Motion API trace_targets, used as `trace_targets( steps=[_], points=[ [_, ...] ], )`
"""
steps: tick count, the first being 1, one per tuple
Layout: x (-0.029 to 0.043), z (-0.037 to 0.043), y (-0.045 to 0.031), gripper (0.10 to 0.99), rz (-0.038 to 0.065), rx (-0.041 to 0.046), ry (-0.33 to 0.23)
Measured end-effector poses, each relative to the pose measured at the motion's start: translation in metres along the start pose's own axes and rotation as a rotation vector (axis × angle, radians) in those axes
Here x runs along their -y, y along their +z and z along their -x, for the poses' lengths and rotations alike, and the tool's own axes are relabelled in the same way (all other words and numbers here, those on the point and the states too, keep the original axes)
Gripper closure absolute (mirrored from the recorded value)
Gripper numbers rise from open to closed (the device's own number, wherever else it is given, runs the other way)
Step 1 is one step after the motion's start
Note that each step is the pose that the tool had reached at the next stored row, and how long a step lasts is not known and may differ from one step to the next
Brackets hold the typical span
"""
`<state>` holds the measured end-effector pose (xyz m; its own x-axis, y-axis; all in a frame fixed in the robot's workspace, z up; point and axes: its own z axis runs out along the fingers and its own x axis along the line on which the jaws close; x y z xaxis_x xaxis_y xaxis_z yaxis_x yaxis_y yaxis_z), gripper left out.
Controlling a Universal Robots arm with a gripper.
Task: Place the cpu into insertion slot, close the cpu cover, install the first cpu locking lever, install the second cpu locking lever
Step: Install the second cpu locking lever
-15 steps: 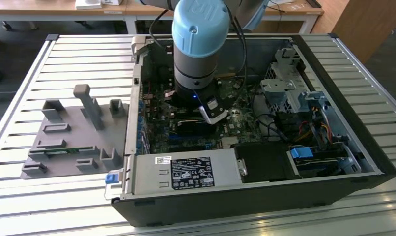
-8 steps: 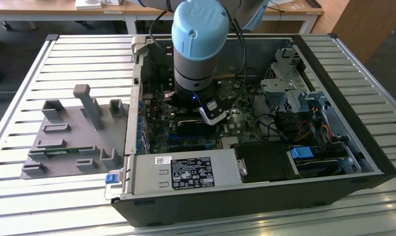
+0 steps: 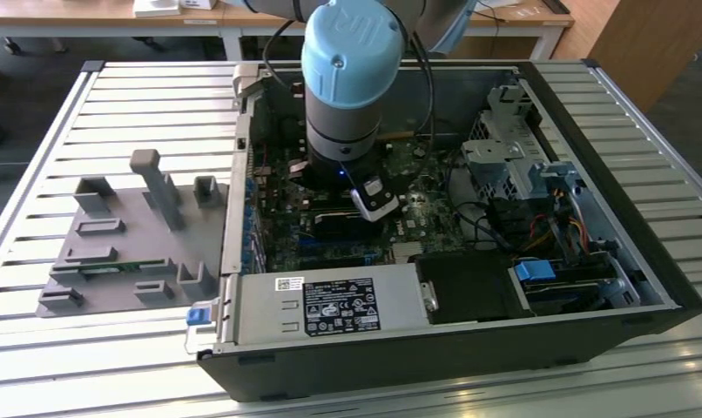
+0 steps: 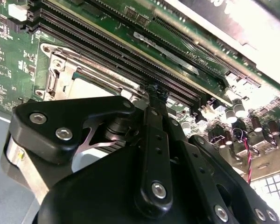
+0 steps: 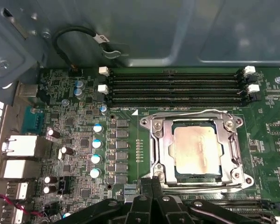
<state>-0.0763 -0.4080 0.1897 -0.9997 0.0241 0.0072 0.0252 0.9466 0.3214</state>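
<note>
In the first wrist view the gripper (image 5: 151, 184), fingers pressed together on nothing, sits at the socket's edge. Beyond, the cpu (image 5: 198, 149) lies seated under the lowered cpu cover (image 5: 161, 151). Farther off, 4 memory slots (image 5: 177, 86) run alongside.

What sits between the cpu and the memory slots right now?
In the first wrist view, the cpu cover frame edge and a wire locking lever lie between the cpu and the memory slots.
</note>
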Motion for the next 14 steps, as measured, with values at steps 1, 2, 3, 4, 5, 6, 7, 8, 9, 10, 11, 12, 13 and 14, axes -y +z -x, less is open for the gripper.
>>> trace_targets(
  steps=[1,2,3,4,5,6,7,8,9,10,11,12,13,14],
  points=[
    [-0.0004,-0.0003,0.0003,0.980,0.000,-0.0001,0.000],
    [-0.0009,-0.0006,0.0007,0.980,0.001,-0.0002,0.000],
    [-0.0015,-0.0009,0.0012,0.980,0.001,-0.0002,0.000],
    [-0.0021,-0.0012,0.0018,0.980,0.001,-0.0002,0.000],
    [-0.0026,-0.0015,0.0024,0.980,0.002,-0.0001,0.000],
    [-0.0029,-0.0017,0.0031,0.980,0.002,-0.0001,0.000],
    [-0.0030,-0.0020,0.0036,0.980,0.002,-0.0001,0.000],
    [-0.0030,-0.0022,0.0037,0.980,0.002,-0.0002,0.000],
    [-0.0030,-0.0023,0.0037,0.980,0.002,-0.0003,0.000],
    [-0.0030,-0.0025,0.0038,0.980,0.002,-0.0003,0.000],
    [-0.0030,-0.0025,0.0037,0.980,0.002,-0.0002,0.000],
    [-0.0031,-0.0026,0.0036,0.980,0.002,-0.0001,0.000],
    [-0.0032,-0.0026,0.0035,0.980,0.000,0.0000,0.000],
    [-0.0032,-0.0028,0.0033,0.980,-0.005,0.0000,0.000]
  ],
)
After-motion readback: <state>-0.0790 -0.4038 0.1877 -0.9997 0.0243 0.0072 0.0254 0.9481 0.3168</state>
